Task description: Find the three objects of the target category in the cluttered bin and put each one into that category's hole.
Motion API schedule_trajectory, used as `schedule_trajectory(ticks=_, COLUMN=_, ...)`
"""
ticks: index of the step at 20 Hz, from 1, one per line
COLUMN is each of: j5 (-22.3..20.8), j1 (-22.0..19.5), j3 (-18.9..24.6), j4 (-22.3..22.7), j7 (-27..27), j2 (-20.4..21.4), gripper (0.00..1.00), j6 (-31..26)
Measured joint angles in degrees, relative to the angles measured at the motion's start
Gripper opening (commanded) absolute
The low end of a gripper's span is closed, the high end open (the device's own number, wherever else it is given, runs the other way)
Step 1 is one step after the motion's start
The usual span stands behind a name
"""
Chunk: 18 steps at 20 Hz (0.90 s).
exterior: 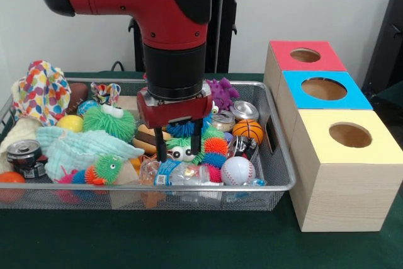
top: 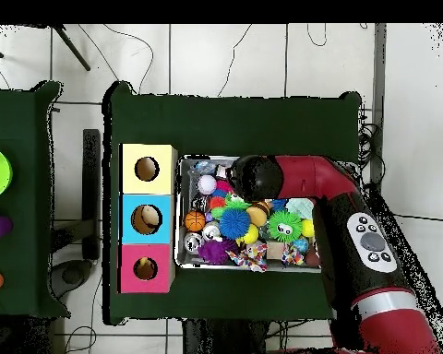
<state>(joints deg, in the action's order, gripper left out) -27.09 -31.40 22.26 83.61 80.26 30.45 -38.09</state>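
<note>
Many toys fill the bin [exterior: 280,174], where open fingers [exterior: 165,150] hang over a bottle, a baseball [exterior: 237,170] and googly-eyed spiky toy close by, three holed boxes [exterior: 340,162] beside.

Wire-mesh metal bin [exterior: 277,155], pale wooden boxes [exterior: 343,184], matt green cloth table [exterior: 189,244].

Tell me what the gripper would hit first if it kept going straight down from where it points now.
Probably the clear plastic bottle right beneath the open gripper, though depth is hard to judge.
</note>
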Motion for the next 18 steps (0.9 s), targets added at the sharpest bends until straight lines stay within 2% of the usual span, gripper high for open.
schedule_trajectory(ticks=18, j5=-3.5, j1=-1.8, j3=0.3, j4=0.0, j7=0.0, j2=0.0, gripper=1.0, j6=-4.5)
